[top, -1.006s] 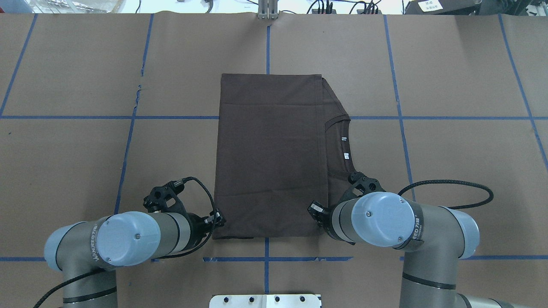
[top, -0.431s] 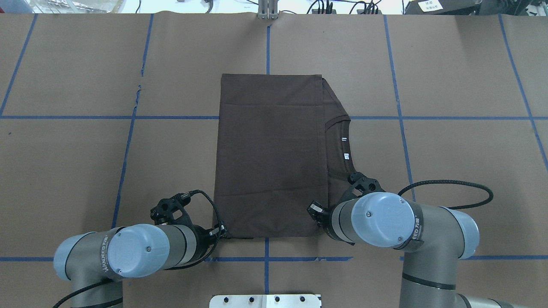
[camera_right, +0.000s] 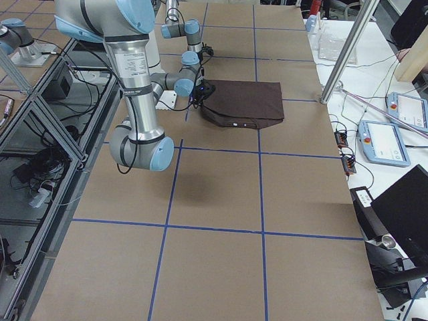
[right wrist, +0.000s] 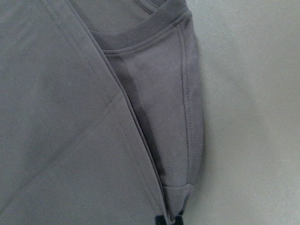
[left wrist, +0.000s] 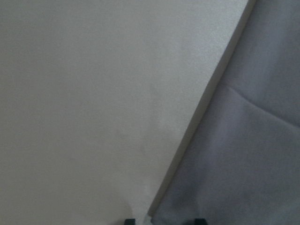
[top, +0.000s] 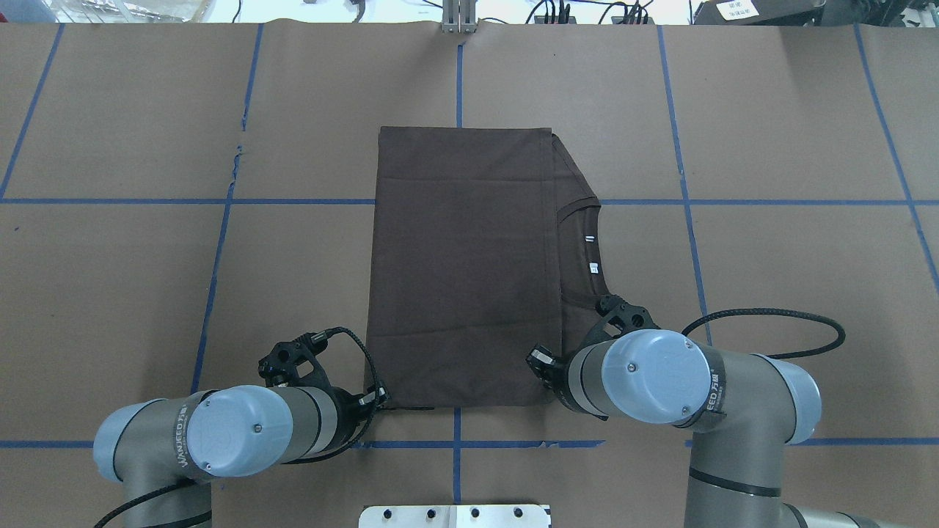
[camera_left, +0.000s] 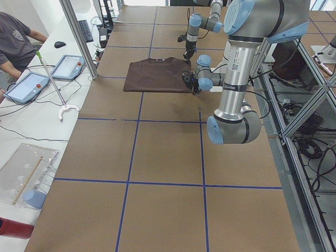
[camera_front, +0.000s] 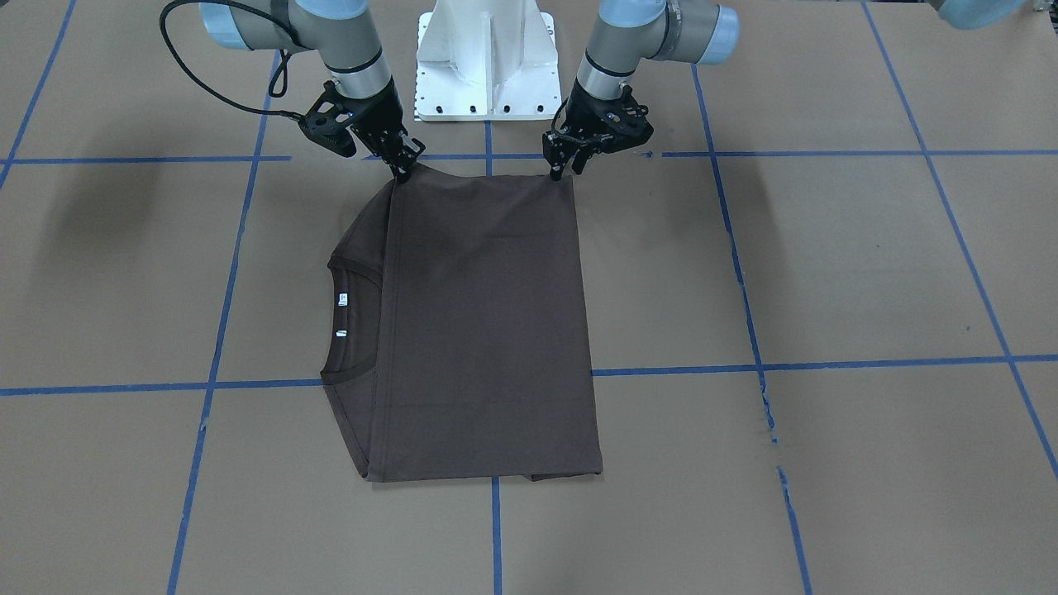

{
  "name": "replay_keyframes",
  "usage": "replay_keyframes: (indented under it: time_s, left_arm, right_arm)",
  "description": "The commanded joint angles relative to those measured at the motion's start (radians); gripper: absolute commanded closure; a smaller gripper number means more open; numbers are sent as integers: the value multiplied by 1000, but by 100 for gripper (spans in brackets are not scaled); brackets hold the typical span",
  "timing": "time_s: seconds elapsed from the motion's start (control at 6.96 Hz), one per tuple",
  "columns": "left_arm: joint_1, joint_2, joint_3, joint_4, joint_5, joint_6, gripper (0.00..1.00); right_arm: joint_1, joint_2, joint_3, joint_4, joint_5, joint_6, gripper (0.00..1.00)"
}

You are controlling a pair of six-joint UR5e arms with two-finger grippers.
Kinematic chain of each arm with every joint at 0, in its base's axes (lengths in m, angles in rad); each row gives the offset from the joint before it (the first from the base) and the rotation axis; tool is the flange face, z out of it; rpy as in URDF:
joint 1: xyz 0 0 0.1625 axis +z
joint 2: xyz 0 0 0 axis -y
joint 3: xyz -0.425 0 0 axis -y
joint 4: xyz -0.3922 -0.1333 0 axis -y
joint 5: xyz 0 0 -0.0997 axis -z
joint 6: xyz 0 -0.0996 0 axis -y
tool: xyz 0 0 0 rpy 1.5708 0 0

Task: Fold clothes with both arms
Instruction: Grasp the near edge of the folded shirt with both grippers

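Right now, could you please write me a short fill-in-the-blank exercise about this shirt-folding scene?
The T-shirt's collar lies toward the robot's ____ side.
Inside the collar show ____ small white labels.
The tape lines on the table are ____.
The left claw and right claw each sit at a ____ of the T-shirt.
Missing words: right; two; blue; corner.

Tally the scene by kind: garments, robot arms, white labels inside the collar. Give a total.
T-shirt: 1
Robot arms: 2 (left arm, right arm)
White neck labels: 2
Total: 5
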Motion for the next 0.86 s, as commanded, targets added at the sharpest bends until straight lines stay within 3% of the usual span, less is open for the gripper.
replay_keyframes:
  time_s: [0.0,0.14,0.43,0.58,0.72]
  left_arm:
    - [-1,0,1,11,2,8,48]
    - [-1,0,1,11,2,8,48]
    - [-1,-3,7,11,2,8,61]
    - [-1,-5,7,11,2,3,93]
    - [-1,-5,5,11,2,3,100]
  right_arm:
    - [1,-1,0,0,0,0,100]
    - [2,-1,0,0,0,0,100]
    - [2,-1,6,0,-2,0,100]
    - [2,-3,8,0,-2,0,100]
    - [2,-3,8,0,-2,0,100]
